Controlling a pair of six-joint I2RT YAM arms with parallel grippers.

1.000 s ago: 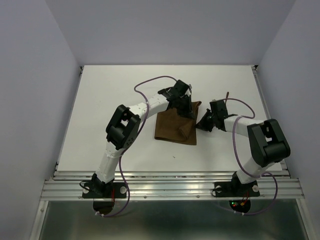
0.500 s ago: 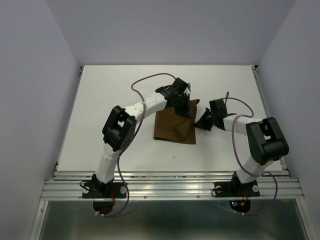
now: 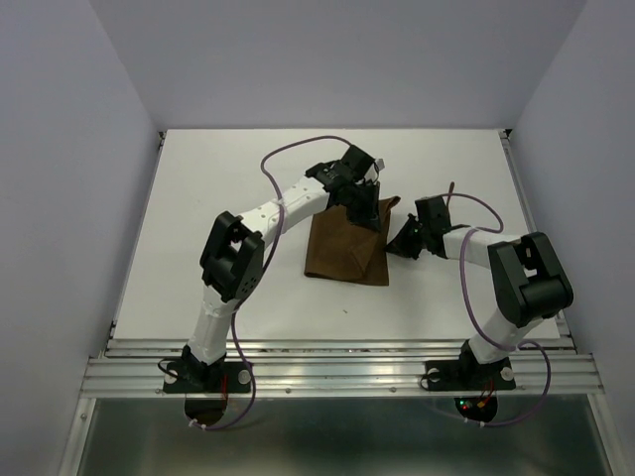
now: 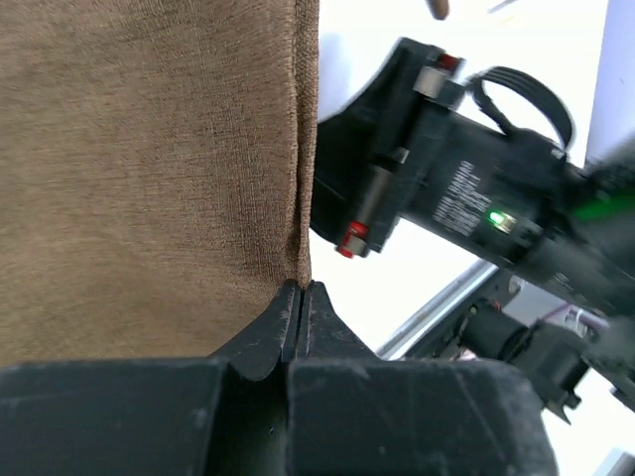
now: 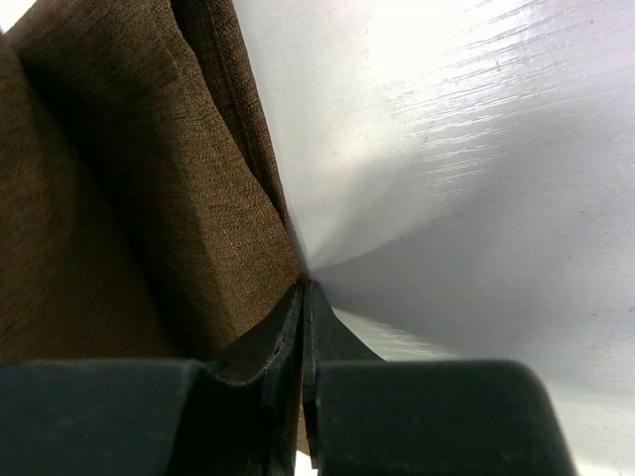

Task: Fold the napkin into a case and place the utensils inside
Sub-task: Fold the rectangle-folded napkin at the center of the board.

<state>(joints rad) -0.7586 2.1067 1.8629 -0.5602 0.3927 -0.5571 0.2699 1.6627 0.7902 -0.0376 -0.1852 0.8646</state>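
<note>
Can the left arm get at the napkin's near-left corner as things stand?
Probably yes: the napkin has its near-left corner lying bare, nothing over it. But the left gripper is shut on the cloth's edge, so it must let go first.

**Napkin** [image 4: 149,169]: dark brown woven cloth, matt, with a coarse, clearly visible weave and a slightly fuzzy edge. **Table** [image 5: 466,198]: smooth white surface with a soft sheen, finely streaked where it reflects the light. **Left gripper** [image 4: 300,297] and right gripper [image 5: 304,297]: black plastic, matt, faintly grainy and flecked with dust. **Arm links** [image 3: 283,206]: smooth white shells with a light gloss, set between matt black joint housings [image 3: 233,260]. **Rail** [image 3: 337,372] at the near edge: bare silver metal, ribbed lengthwise, dull satin finish.
</note>
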